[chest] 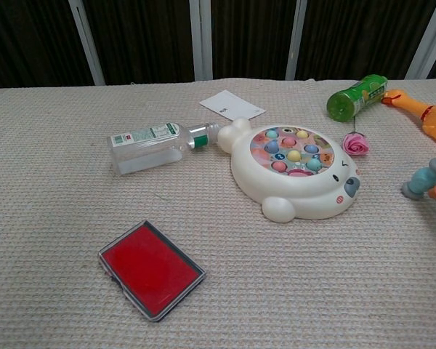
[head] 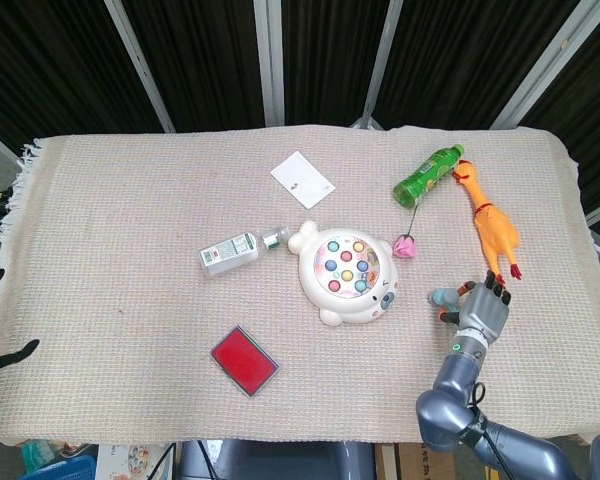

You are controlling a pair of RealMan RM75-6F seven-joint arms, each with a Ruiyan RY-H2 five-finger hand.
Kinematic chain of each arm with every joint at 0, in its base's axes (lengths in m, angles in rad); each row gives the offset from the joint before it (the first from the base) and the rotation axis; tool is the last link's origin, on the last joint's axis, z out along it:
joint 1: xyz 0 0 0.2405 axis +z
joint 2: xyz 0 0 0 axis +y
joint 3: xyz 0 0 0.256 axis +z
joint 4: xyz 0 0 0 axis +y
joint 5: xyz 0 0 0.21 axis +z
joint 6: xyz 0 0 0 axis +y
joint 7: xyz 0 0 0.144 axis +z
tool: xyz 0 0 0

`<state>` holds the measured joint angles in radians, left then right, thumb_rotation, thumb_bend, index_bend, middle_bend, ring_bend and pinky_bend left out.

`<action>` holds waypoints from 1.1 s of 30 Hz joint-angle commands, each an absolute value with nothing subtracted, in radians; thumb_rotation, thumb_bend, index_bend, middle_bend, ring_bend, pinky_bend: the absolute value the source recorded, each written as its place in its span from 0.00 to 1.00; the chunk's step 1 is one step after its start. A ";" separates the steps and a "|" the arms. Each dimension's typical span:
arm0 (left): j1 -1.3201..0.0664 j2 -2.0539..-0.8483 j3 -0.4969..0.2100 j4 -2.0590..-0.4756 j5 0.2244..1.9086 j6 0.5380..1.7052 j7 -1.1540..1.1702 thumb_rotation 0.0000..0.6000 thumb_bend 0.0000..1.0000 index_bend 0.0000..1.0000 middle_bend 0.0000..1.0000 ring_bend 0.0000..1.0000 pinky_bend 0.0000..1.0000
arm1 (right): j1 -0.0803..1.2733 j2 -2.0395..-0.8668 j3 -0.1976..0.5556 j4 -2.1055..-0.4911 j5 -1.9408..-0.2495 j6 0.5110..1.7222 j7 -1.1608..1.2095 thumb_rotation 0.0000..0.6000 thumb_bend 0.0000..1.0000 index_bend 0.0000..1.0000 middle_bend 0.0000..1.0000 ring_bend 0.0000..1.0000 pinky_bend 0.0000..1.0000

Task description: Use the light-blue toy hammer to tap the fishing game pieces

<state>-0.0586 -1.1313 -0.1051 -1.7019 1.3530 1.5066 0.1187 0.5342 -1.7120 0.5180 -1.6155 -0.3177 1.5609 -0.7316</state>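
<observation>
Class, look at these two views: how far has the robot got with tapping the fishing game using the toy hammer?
Done: the right hand has reached the light-blue hammer, right of the fishing game. In hand: its fingers lie over the handle; a firm grip cannot be confirmed. Left: lift the hammer, carry it over the game and tap the coloured pieces, which look untouched.

This looks like a robot test room, a staged lab setup rather than a home. The surface [head: 130,300] wears a beige woven cloth with a fringed edge, and behind it hang black curtains [head: 200,60] between pale metal frame bars [head: 269,60]. Scattered around the fishing game [head: 343,273] lie unrelated props: bottles, a rubber chicken [head: 492,224], a card.
</observation>
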 commanded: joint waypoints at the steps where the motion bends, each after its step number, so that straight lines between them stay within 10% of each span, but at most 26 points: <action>1: -0.059 -1.132 -0.105 -1.702 1.353 1.506 0.120 1.00 0.01 0.01 0.00 0.00 0.00 | 0.534 -1.712 0.518 -1.615 -0.318 1.560 -0.731 1.00 0.27 0.55 0.07 0.07 0.00; 33: -0.060 -1.135 -0.102 -1.705 1.353 1.506 0.134 1.00 0.01 0.01 0.00 0.00 0.00 | 0.535 -1.712 0.522 -1.599 -0.317 1.536 -0.726 1.00 0.39 0.59 0.09 0.09 0.00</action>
